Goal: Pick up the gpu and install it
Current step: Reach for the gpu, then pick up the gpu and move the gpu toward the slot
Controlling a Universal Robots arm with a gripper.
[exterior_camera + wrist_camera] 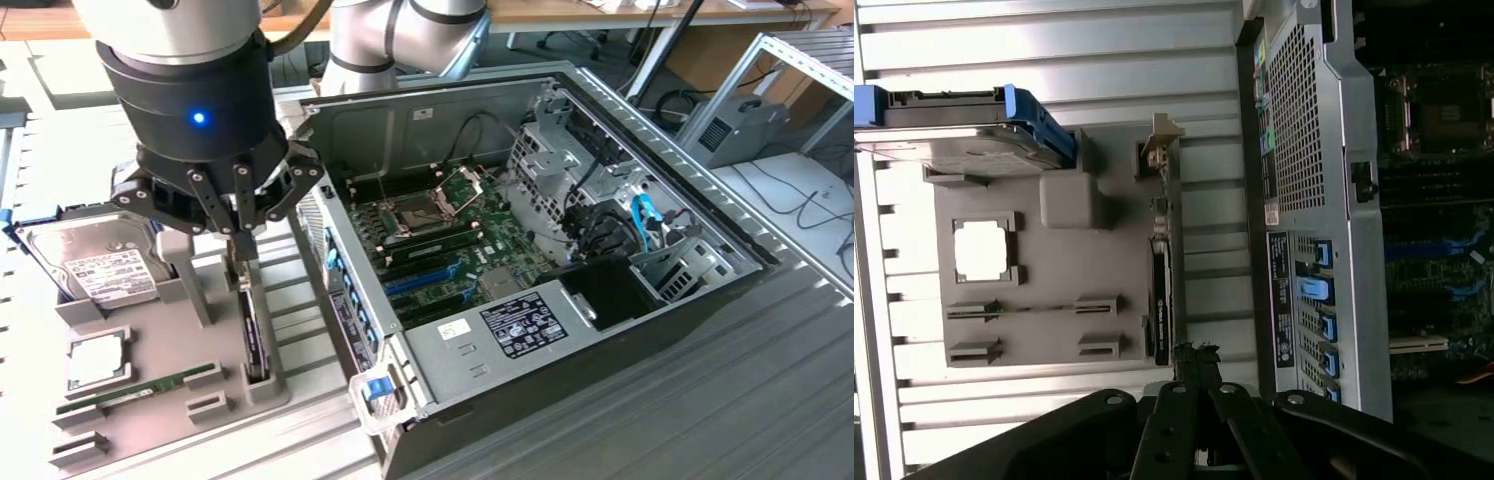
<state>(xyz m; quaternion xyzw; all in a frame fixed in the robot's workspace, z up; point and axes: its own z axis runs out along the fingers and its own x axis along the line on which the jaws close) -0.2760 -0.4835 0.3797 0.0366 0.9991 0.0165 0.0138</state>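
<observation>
So the pincer (244,250) is fully closed, fingertips pressed together with nothing between them. It's hanging right over the grey holder tray (167,345), on the side of the tray closest to the open computer case (587,380).

The gpu (252,335) hasn't gone anywhere yet. It's standing on edge in its slot along that same case-side edge of the tray, black shroud and all. In the wrist view the closed tips sit just beside the card's end, not around it. I honestly can't tell whether they're touching it.

Other stuff on the tray:
- the hard drive (96,265) with the white label stands in its cradle at one end
- the square chip (96,360) sits in a pocket mid-tray, on the side away from the gpu
- the memory stick (140,388) lies in its clips toward the other end

The tray sits on the ribbed metal bench (747,400), just beside the case.
</observation>
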